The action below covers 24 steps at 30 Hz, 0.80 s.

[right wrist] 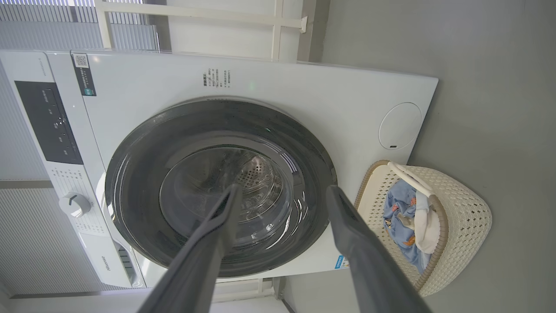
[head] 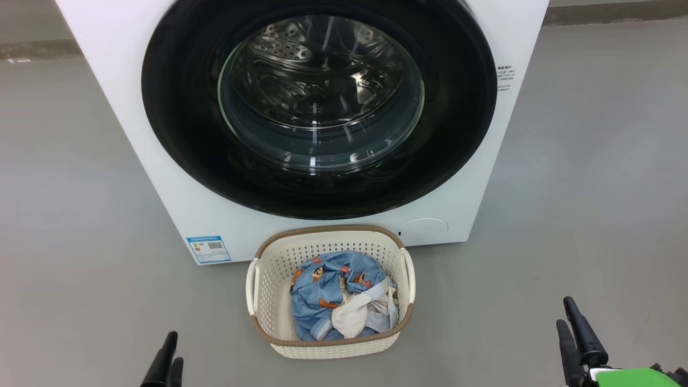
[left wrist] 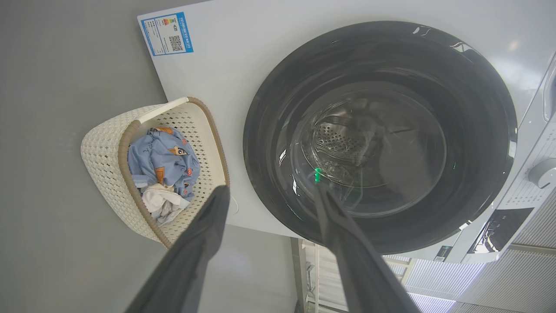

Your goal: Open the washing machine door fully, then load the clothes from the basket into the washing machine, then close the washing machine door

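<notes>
Grey floor (head: pixel 80 215) keeps basket (head: pixel 328 228) with clothes (head: pixel 322 290) just before shut door (head: pixel 177 107), handy for loading; left claw (left wrist: pixel 271 191), right claw (right wrist: pixel 283 188) apart, empty.

Underfoot: a smooth, plain grey floor (head: pixel 75 215) with a dull finish, spreading wide to both sides.
Far edge: a darker, rough-looking strip (head: pixel 37 51) runs where the grey surface ends; the same band shows at the right.
Wall: pale ribbed panels (right wrist: pixel 39 243), covered in fine parallel lines.
Frame: white bars (right wrist: pixel 195 18), one long rail with shorter crosspieces, set against a white surface next to the ribbing.
Light: soft and even, with weak shadows. It is brightest on a patch of slats (right wrist: pixel 47 5) by the rail's end; whether that is a blind or a lit panel I cannot tell.
</notes>
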Motion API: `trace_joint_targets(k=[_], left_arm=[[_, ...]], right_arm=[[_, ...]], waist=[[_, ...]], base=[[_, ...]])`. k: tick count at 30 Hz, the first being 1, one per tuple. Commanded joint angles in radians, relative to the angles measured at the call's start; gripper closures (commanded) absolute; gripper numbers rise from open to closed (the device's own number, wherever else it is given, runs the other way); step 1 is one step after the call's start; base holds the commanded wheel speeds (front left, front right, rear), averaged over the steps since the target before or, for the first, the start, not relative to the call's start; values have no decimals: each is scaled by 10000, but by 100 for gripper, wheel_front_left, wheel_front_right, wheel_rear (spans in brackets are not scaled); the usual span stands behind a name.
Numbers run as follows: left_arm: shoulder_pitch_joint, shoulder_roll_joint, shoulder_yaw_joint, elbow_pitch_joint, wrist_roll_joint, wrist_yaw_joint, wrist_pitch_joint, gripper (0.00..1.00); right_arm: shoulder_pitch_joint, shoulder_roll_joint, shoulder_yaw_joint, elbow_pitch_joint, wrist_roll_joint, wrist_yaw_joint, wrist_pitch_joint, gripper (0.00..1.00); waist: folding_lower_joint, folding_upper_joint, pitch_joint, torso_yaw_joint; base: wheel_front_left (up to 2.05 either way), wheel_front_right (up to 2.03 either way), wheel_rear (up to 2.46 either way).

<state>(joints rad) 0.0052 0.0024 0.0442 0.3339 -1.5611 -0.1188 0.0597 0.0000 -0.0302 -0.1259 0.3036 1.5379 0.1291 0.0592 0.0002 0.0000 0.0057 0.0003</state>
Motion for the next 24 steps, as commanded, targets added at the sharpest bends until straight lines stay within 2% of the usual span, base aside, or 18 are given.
trace_joint_targets(k=[1,12,24], left_arm=[[-210,153,45,-303,69,-17,-52,0],[-196,187,111,-436,1433,-27,-376,0],[-178,223,47,-649,3423,-39,-730,0]], right_arm=[[-159,-71,67,-304,-45,2,-66,0],[-157,-99,220,-745,-1773,4,-388,0],[-184,-288,485,-1146,-3841,5,-740,0]], waist=[[-1,0,0,0],[-2,0,31,8],[-2,0,77,37]], base=[[0,0,0],[0,0,0],[0,0,0]])
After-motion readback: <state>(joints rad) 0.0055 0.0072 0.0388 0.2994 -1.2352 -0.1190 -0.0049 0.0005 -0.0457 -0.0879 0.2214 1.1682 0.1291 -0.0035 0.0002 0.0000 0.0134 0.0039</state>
